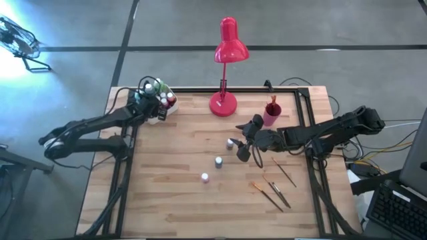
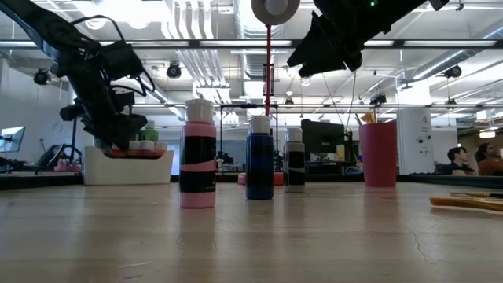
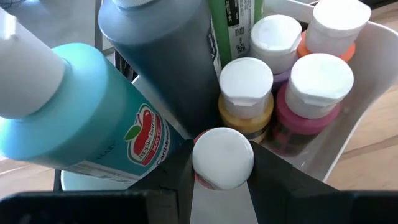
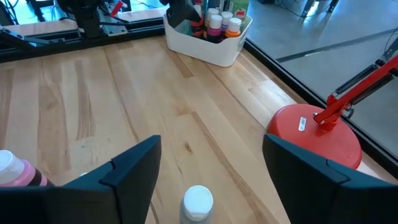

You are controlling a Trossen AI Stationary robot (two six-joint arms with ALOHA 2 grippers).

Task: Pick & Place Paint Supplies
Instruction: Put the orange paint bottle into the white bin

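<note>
My left gripper (image 1: 158, 101) hangs over the white bin (image 1: 167, 107) at the table's far left and is shut on a white-capped red paint bottle (image 3: 222, 157). The bin holds several more bottles, among them a teal one (image 3: 93, 118) and a dark one (image 3: 168, 56). My right gripper (image 1: 243, 148) is open and hovers above a white-capped bottle (image 4: 198, 202) without touching it. Three bottles stand upright on the table: pink (image 2: 197, 153), blue (image 2: 259, 157) and dark (image 2: 294, 161). Three brushes (image 1: 275, 190) lie flat near the right edge. My left gripper pinches the red bottle's top just under its white cap (image 3: 222, 158) between its two fingers (image 3: 177, 171). It comes from above, pointing down into the bin. The bottle stands upright among the others. The cap and fingers hide whether its base rests on the bin floor.
A red desk lamp (image 1: 224, 101) stands at the far edge's middle. A pink cup (image 1: 272, 113) with brushes in it stands to its right. Cables run along the right far corner (image 1: 300, 90). Bare wood lies on the near left (image 1: 153, 187).
</note>
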